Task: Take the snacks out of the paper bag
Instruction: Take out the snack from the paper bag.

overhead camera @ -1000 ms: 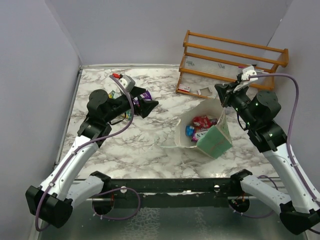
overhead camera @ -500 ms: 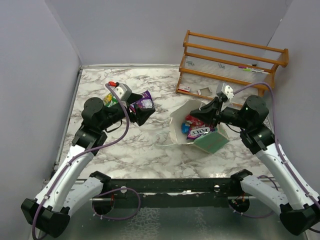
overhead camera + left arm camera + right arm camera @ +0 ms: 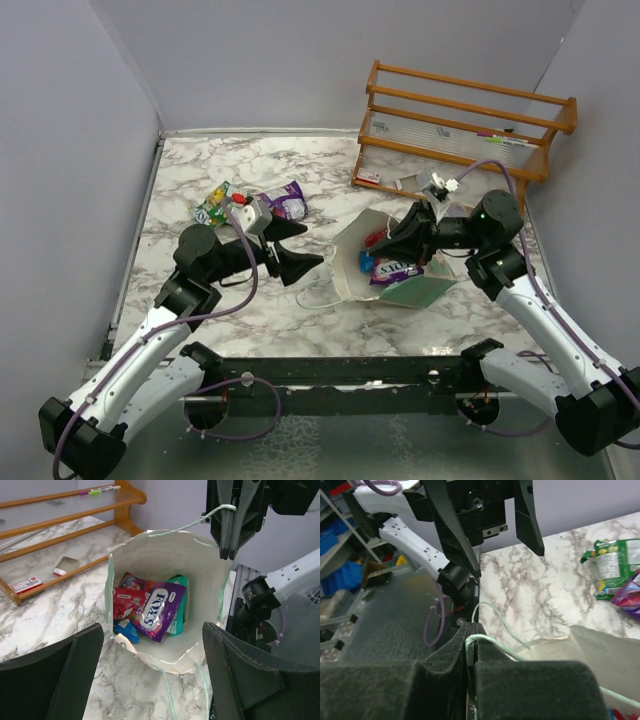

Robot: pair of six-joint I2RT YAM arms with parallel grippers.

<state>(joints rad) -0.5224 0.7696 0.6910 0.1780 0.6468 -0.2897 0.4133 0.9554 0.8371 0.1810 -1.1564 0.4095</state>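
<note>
Entry one, paper bag (image 3: 345, 268): pale mint outside, white inside. In my overhead view it sits tilted on the marble table (image 3: 200, 160) at about 4 o'clock from the table's middle, with its open mouth facing 9 o'clock. Entry two, snacks (image 3: 150, 607) inside the bag, heaped against its lower wall: a purple packet with white lettering (image 3: 159, 611) on top, a red packet (image 3: 121, 604) at its 9 o'clock, a teal-green packet (image 3: 178, 602) at its 3 o'clock and a small blue packet (image 3: 126, 630) at its 7 o'clock. The purple packet overlaps the others. Entry three, snacks outside the bag: a green packet (image 3: 213, 204) and a second purple packet (image 3: 289, 203) lie near each other on the marble at 10 o'clock from the table's middle, well apart from the bag. Entry four, right gripper (image 3: 228, 540): it sits at the bag's 1 o'clock, above the rim, with its pads pressed together on the thin cord handle (image 3: 180, 527), which runs taut from the rim up into the pinch. Entry five, left gripper (image 3: 311, 245): it is just beside the bag's mouth at 9 o'clock and pointing into it. Its fingers (image 3: 55, 680) are spread wide, hold nothing, and I see them touching neither bag nor packets. Entry six, wooden rack (image 3: 567, 113): it stands at 1 o'clock along the back wall, with small white-and-red cards (image 3: 368, 178) lying at its foot.
</note>
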